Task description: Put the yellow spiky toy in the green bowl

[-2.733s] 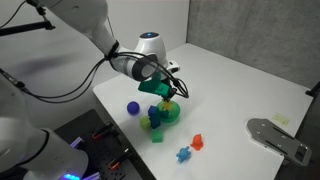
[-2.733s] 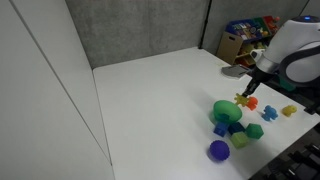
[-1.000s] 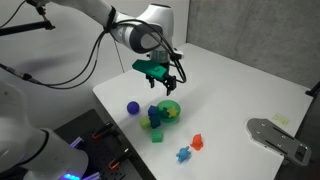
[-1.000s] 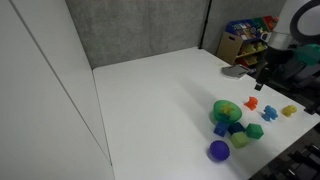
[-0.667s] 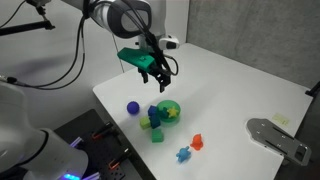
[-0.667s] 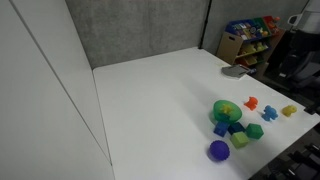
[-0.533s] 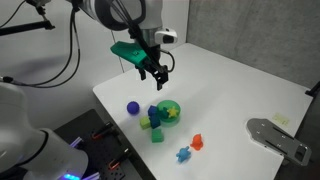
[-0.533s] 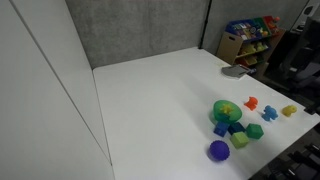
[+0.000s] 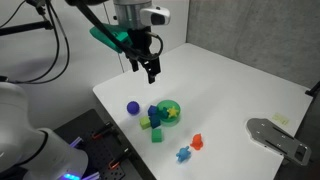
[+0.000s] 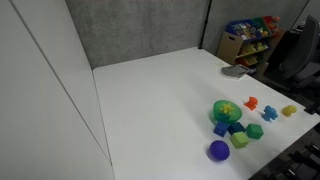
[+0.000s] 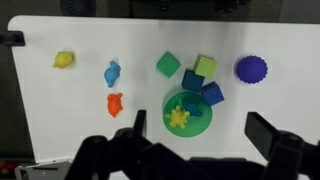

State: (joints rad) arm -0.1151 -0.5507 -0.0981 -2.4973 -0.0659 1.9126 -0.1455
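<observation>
Nearest in the wrist view, the gripper (image 11: 200, 132) is being shown at the bottom edge. Its jaws are being held wide apart, and nothing is being gripped between the two dark fingers (image 11: 133, 128). Just beyond them the green bowl (image 11: 168, 108) is being framed, and the yellow spiky toy (image 11: 180, 118) is being cradled inside it, on the bowl's floor. Two blue blocks (image 11: 212, 94) are being seen just beside the bowl's far rim. A yellow-green cube (image 11: 206, 68) and a green cube (image 11: 168, 64) are being picked out close behind them. Off to one side a purple ball (image 11: 251, 68) is being shown, apart from that cluster. On the opposite side a red toy (image 11: 115, 104) and a blue toy (image 11: 112, 72) are being seen near each other. Farther out, a small yellow piece (image 11: 64, 60) is being caught near the edge of the white table (image 11: 285, 40). In an exterior view the gripper (image 9: 147, 70) is being held high above the table, well apart from the bowl (image 9: 166, 104), with the toys being left clustered below. In both exterior views the bowl is being shown among the blocks, the yellow toy lying in it.
</observation>
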